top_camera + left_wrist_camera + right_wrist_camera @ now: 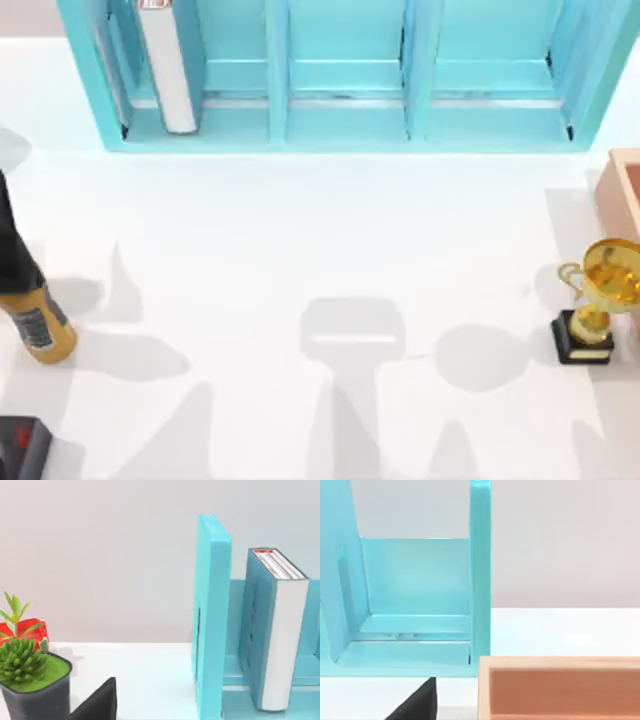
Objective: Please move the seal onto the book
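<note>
Opening step, judged: nothing is being carried, and the seal's place cannot be told. The book (165, 65) is standing upright in the leftmost bay of the shelf (345, 125). The left claw (97, 705) and right claw (417, 702) are hanging over the surface (300, 250); how far open they are cannot be told. The next move is calling for finding and gripping the seal. Counted: one book, one bottle (40, 325), one trophy (600, 300), one box (560, 690), one plant (25, 670).
</note>
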You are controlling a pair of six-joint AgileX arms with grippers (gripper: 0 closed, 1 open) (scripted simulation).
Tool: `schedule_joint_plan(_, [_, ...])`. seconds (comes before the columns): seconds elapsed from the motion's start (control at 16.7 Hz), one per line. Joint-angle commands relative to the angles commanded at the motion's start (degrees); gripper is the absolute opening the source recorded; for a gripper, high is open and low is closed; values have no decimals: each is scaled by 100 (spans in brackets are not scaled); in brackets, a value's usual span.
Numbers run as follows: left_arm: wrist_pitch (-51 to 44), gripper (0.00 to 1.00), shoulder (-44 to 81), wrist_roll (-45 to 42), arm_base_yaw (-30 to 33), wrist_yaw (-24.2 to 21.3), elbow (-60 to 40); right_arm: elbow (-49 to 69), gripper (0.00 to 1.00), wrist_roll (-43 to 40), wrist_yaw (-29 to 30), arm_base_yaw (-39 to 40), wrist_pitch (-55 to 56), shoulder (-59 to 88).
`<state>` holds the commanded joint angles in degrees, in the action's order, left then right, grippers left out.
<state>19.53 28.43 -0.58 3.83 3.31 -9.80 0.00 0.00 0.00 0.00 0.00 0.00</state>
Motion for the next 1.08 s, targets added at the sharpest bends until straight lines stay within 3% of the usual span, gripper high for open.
schedule_joint_plan(0.72, [4374,100,6543,-109,1137,727,-2139,0,100,0,0,0,0,0])
schedule_joint_plan(1.08, [6019,100,9061,-85,1480,999,-2955,0,100,0,0,0,0,0])
